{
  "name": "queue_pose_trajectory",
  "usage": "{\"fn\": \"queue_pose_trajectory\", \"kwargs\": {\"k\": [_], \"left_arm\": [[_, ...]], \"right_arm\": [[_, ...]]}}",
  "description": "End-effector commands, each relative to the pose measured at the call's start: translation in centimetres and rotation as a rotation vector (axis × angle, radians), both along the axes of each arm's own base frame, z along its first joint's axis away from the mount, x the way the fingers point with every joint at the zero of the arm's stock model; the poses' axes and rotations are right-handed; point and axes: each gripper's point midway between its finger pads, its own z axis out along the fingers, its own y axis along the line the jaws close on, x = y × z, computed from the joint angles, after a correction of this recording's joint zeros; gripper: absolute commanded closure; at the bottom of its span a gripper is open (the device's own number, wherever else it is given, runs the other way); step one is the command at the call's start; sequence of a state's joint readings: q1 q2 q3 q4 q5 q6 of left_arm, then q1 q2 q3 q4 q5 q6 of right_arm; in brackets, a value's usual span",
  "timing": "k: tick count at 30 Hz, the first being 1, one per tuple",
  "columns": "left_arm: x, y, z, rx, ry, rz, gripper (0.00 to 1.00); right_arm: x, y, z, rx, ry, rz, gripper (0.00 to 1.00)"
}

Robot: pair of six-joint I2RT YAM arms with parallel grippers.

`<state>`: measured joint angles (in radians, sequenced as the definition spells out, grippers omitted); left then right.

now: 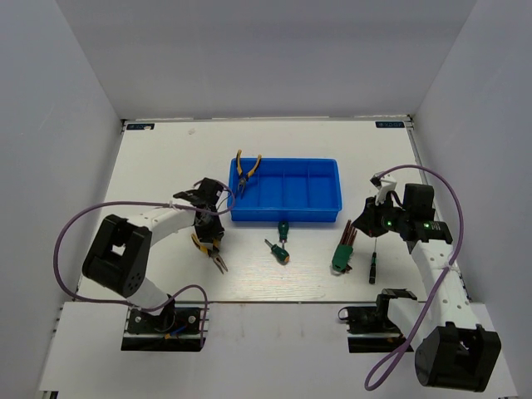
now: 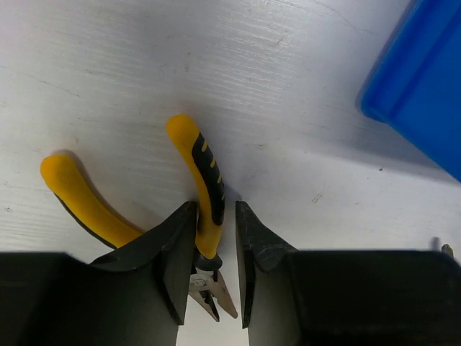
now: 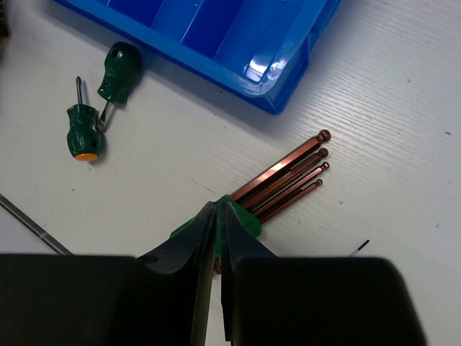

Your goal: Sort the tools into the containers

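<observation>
Pliers handle (image 2: 205,173) lies between the parted fingers of our left hand (image 2: 215,209); we should close squarely before lifting. Our right hand (image 3: 218,209) is shut and empty above the hex-key set (image 3: 284,173).

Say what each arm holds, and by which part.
Left jaws straddle one pliers handle near the pivot, unclamped. Right jaws shut well above the green holder of the hex-key set; holding nothing.

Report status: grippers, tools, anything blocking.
Left gripper open, straddling handle of table pliers. Right gripper shut above holder of hex-key set, empty. Second pliers in tray leftmost compartment. Nothing blocking.
</observation>
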<state>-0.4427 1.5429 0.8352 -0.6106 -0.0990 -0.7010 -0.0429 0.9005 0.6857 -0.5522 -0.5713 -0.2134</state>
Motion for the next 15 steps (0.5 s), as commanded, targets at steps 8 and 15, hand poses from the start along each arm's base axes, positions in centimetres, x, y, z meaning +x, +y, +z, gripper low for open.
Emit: {"fn": "queue_pose_trajectory", "kwargs": {"k": [8, 15], "left_arm": [[-1.2, 1.0, -0.9, 0.070, 0.015, 0.044, 0.61], [-2.5, 1.7, -1.3, 0.104, 0.043, 0.047, 0.61]], "right_arm": [[0.4, 0.1, 2.0, 0.000, -0.058, 0.007, 0.88], [0.3, 0.1, 2.1, 0.002, -0.063, 0.008, 0.88]]}}
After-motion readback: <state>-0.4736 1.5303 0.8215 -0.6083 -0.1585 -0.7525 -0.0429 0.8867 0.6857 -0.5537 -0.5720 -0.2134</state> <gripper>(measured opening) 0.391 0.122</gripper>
